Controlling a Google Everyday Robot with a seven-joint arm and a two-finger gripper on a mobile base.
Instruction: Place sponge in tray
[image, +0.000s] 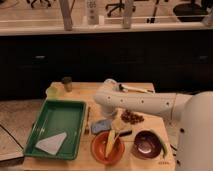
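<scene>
A blue-grey sponge (101, 125) lies on the wooden table just right of the green tray (75, 111). The tray holds a white sheet (52, 144) at its front. My gripper (119, 128) hangs down from the white arm (145, 104), which reaches in from the right. It sits just right of the sponge, above the far rim of the orange bowl (98, 151). I cannot tell whether it touches the sponge.
The orange bowl holds yellow pieces (109, 143). A dark bowl (147, 143) stands to its right, with a brown pile (132, 117) behind it. A small dark jar (66, 83) and a yellow-green cup (52, 91) stand at the back left. Utensils (134, 89) lie at the back.
</scene>
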